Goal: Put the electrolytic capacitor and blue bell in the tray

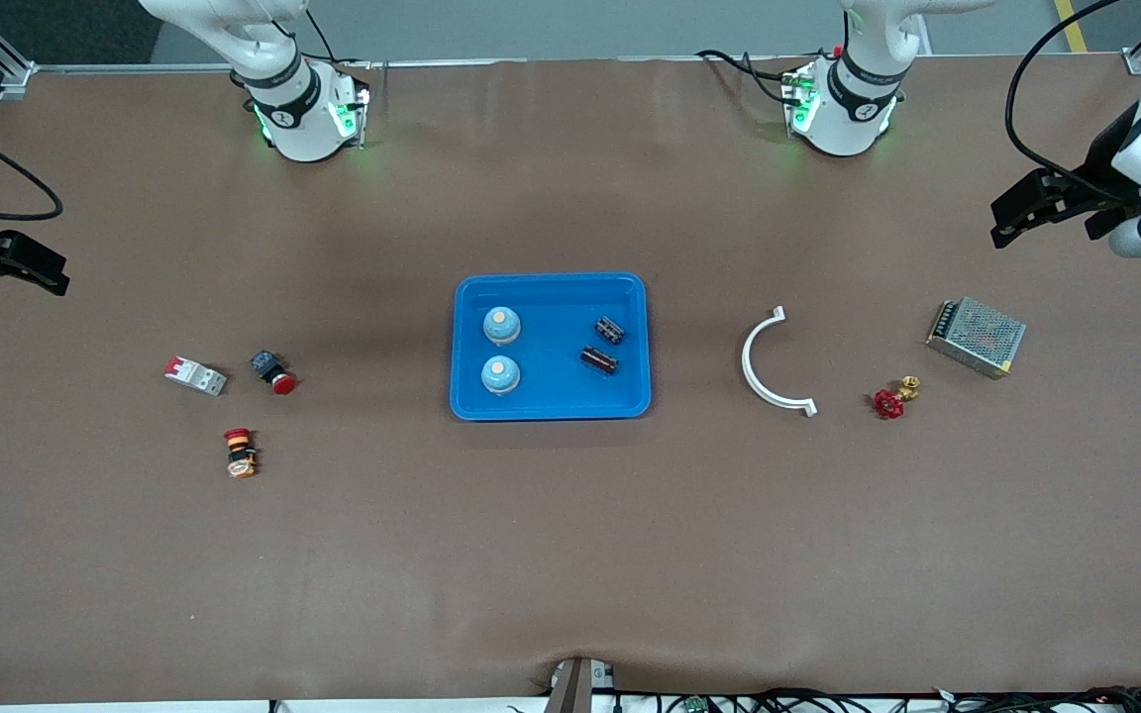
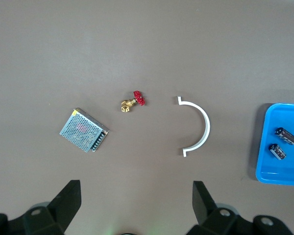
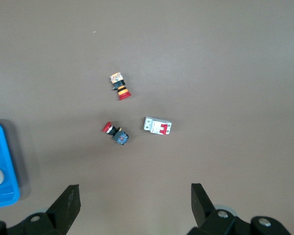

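Front view: you see the tray point(image 1: 551, 406) at the middle of the table point(image 1: 551, 555).
Blue bells: two sit in the tray toward the right arm's end, one point(image 1: 501, 324) farther from the front camera than the other point(image 1: 500, 374).
Electrolytic capacitors: two lie in the tray toward the left arm's end, one point(image 1: 610, 330) farther from the front camera, one point(image 1: 599, 360) nearer.
Left gripper point(image 2: 136, 196): raised over the table's left-arm end, fingers spread wide, holding nothing. Under it you see a white curved bracket point(image 2: 198, 126), a red-handled brass valve point(image 2: 133, 101) and a metal mesh box point(image 2: 83, 130).
Right gripper point(image 3: 134, 198): raised over the table's right-arm end, fingers wide apart, empty. Under it you see a white breaker point(image 3: 157, 127) and two red push buttons point(image 3: 115, 133) point(image 3: 120, 86).
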Tool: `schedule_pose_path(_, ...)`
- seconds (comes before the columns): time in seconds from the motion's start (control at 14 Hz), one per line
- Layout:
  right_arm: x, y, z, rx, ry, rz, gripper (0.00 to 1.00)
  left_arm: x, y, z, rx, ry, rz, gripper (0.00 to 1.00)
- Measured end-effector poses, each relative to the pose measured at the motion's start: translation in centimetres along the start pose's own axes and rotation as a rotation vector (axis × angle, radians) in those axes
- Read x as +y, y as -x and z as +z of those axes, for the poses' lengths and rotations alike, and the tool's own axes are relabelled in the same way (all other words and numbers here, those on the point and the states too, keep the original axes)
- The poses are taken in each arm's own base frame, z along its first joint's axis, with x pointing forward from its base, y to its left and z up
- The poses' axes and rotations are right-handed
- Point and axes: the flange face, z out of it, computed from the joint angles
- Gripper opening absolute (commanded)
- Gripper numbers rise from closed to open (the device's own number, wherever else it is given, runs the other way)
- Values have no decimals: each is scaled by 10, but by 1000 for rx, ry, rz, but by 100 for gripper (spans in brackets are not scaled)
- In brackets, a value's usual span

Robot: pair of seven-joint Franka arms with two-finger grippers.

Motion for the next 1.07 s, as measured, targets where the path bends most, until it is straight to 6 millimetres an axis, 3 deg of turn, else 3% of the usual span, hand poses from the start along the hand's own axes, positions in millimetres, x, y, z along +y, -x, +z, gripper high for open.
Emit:
schedule_pose_path(0.43, 4, 1, 0, -7, -28, 1, 100, 0, 0, 0, 1, 0, 0, 100)
schedule_pose_path(0.79, 25, 16, -49, 13, -33, -44, 100, 0, 1, -5, 9, 2, 0, 100)
schedule_pose_path(1.07, 39, 16, -50, 11, -42, -33, 100, -1, 2, -5, -6, -1, -1, 100)
